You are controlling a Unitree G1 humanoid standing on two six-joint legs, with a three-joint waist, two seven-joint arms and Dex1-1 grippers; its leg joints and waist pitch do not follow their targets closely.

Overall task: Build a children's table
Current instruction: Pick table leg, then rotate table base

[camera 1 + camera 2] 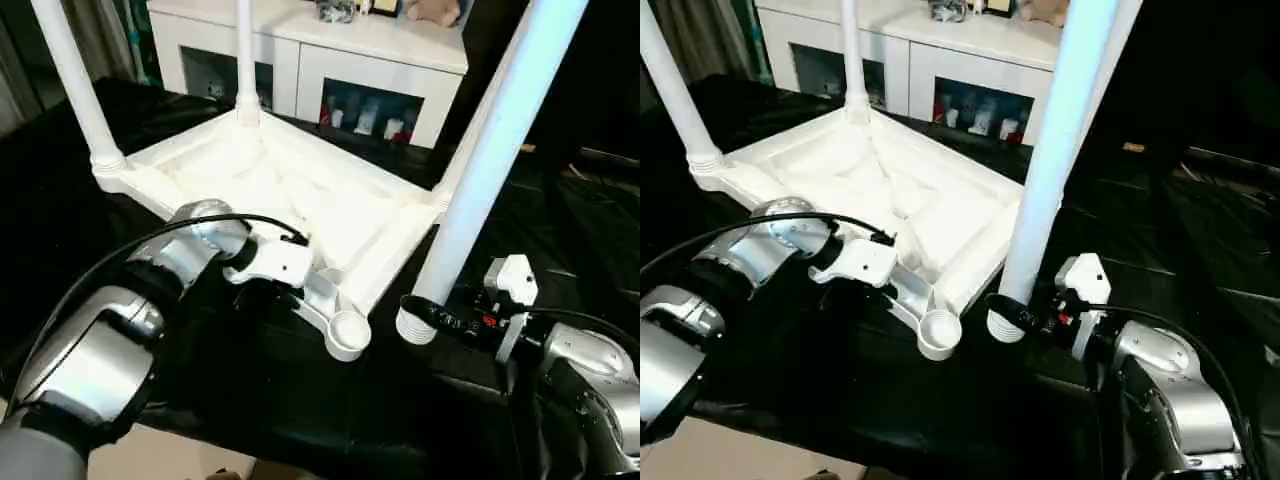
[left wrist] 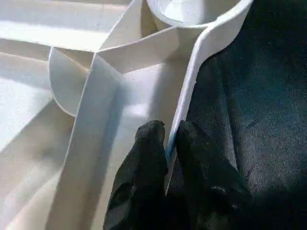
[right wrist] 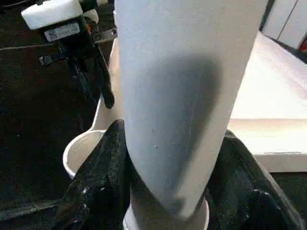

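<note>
The white tabletop [image 1: 300,190] lies upside down on the black cloth, ribbed underside up. Legs stand in its left corner [image 1: 75,80] and its far corner [image 1: 244,50]. The near corner socket [image 1: 347,333] is empty. My left gripper [image 2: 170,139] is shut on the tabletop's thin rim just beside that socket, one finger [image 2: 151,143] inside and one outside. My right gripper [image 1: 425,315] is shut on a long white leg [image 1: 480,170] near its ribbed lower end. That leg tilts up to the right, and its end hangs just right of the empty socket.
A white cabinet [image 1: 400,50] with glass doors stands behind the table. Black cloth [image 1: 250,400] covers the work surface, and its front edge runs close below my forearms. The right corner of the tabletop is partly hidden behind the held leg.
</note>
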